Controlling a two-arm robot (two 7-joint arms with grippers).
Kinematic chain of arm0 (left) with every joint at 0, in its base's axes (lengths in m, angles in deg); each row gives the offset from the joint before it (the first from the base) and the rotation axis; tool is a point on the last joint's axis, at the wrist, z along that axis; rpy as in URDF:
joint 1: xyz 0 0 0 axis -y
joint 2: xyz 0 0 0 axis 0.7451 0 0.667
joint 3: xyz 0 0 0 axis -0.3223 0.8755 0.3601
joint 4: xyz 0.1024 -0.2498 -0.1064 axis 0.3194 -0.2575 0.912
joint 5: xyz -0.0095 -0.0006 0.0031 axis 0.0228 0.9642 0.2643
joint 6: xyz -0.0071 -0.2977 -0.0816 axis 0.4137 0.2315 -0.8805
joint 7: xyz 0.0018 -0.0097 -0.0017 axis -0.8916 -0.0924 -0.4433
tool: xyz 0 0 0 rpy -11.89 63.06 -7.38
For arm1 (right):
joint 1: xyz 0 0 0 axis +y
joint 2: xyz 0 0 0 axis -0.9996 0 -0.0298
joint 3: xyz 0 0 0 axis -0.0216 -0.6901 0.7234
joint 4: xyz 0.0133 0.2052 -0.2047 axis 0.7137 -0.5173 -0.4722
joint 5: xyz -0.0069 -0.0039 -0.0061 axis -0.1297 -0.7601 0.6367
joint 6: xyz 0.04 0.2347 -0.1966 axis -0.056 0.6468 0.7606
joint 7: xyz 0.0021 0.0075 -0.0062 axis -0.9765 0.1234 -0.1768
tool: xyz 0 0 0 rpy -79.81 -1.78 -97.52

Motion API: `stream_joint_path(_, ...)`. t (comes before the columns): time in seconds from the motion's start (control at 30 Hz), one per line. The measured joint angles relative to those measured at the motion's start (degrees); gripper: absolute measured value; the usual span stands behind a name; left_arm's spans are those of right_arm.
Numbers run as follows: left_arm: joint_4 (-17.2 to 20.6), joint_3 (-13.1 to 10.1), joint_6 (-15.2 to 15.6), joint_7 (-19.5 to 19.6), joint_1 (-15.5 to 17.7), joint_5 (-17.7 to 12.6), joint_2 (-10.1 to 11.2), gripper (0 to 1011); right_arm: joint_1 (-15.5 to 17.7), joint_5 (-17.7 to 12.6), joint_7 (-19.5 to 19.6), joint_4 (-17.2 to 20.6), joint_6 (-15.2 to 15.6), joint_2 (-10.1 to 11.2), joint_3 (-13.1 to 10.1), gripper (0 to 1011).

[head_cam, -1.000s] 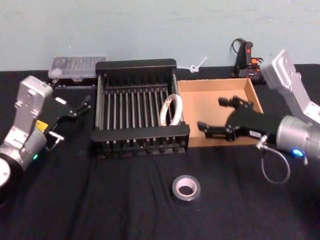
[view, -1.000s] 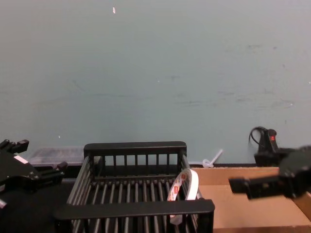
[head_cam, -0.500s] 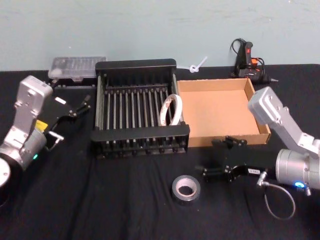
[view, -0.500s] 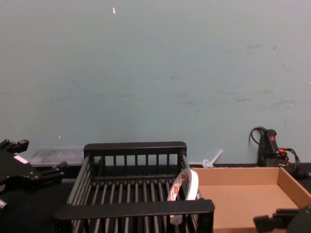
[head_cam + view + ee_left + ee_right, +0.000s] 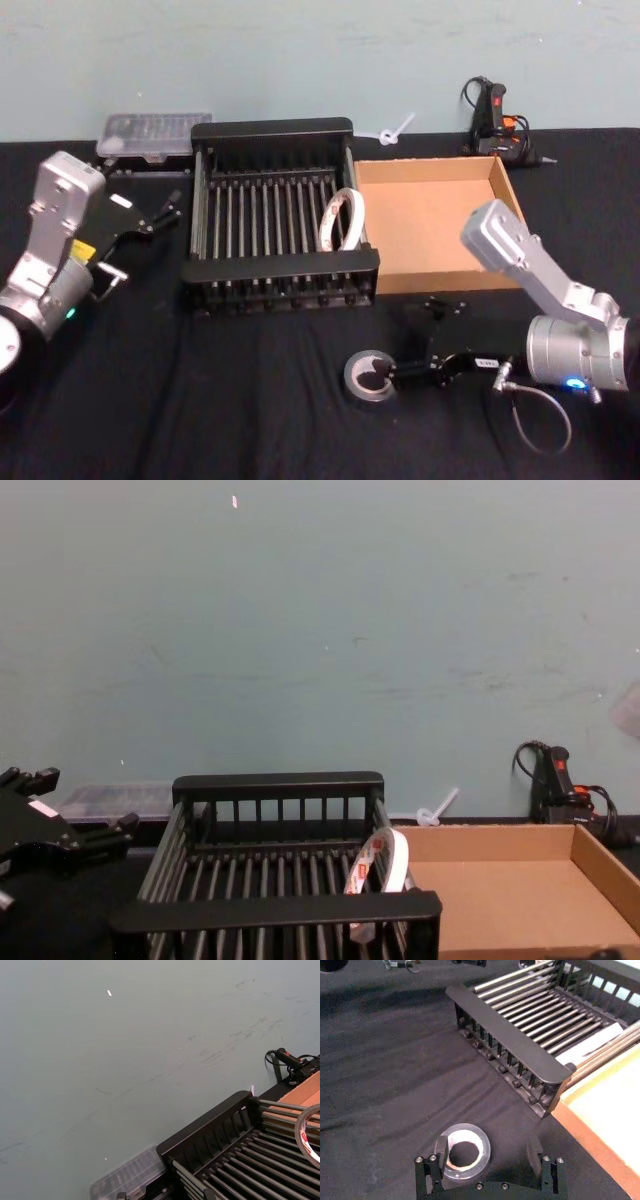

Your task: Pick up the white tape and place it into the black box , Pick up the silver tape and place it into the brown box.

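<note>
Nearest the robot, the silver tape (image 5: 370, 376) lies flat on the black tablecloth (image 5: 250, 400), in front of both boxes. The right gripper (image 5: 408, 340) is low over the cloth at the roll's right side, its fingers spread wide. In the right wrist view one finger (image 5: 441, 1149) rests over the edge of the silver tape (image 5: 464, 1155), and the other finger stands apart on the bare cloth.

Behind them, side by side and touching, sit the black box (image 5: 275, 270) on the left and the brown box (image 5: 440, 275) on the right. The white tape (image 5: 341, 220) stands on edge inside the black box, leaning against its right wall. Nothing lies in the brown box.

The left gripper (image 5: 165, 213) hangs to the left of the black box, its fingers spread wide and holding nothing.

Farthest back, against the pale green wall (image 5: 300, 60), lie a clear plastic case (image 5: 152, 133), a white zip tie (image 5: 392, 130) and a black glue gun (image 5: 495, 120).
</note>
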Motion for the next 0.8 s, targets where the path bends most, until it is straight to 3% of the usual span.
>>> stream_joint_path(0.37, 0.0, 0.0, 0.0, 0.0, 0.0, 0.0, 0.0, 1001, -2.19, 1.89, -0.44, -2.77, 0.53, -1.42, 2.71, 1000)
stream_joint_path(0.8, 0.0, 0.0, 0.0, 0.0, 0.0, 0.0, 0.0, 1001, -3.64, 4.16, -0.47, -5.42, 0.91, -2.91, 4.19, 1002)
